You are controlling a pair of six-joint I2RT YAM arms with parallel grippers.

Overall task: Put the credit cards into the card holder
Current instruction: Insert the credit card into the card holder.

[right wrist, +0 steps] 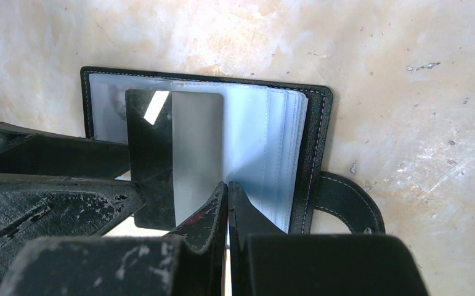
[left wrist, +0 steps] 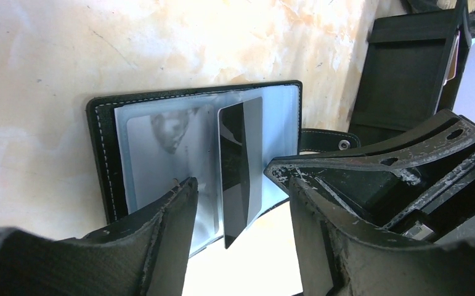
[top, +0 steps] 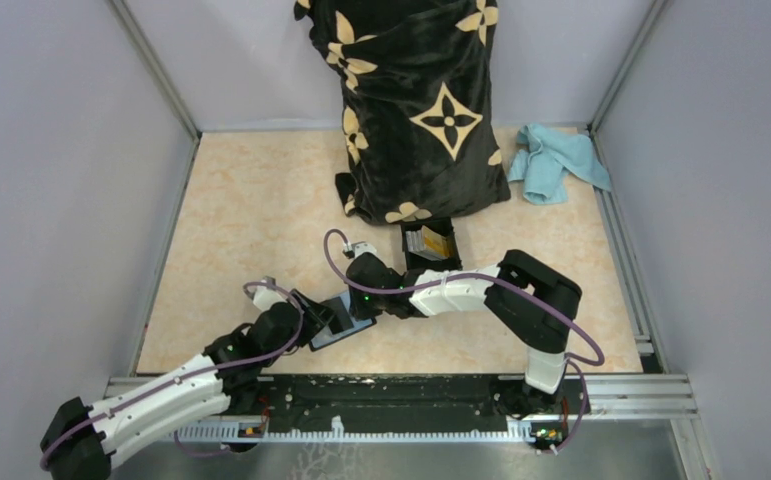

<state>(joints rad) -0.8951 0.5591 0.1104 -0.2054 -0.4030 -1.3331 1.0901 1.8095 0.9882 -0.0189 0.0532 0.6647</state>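
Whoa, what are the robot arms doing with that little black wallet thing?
They are putting a card away. The card holder lies open on the table. The right hand is pinched shut beside a dark, shiny card, its tips on the clear pockets. The card sticks out past the holder's edge. The left hand is open over the holder, a finger on each side of the card. More cards sit in a black box farther back.

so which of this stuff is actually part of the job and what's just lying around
For the job: card holder, card partly in a pocket, spare cards in the black box.
Lying about: black floral fabric, teal cloth.
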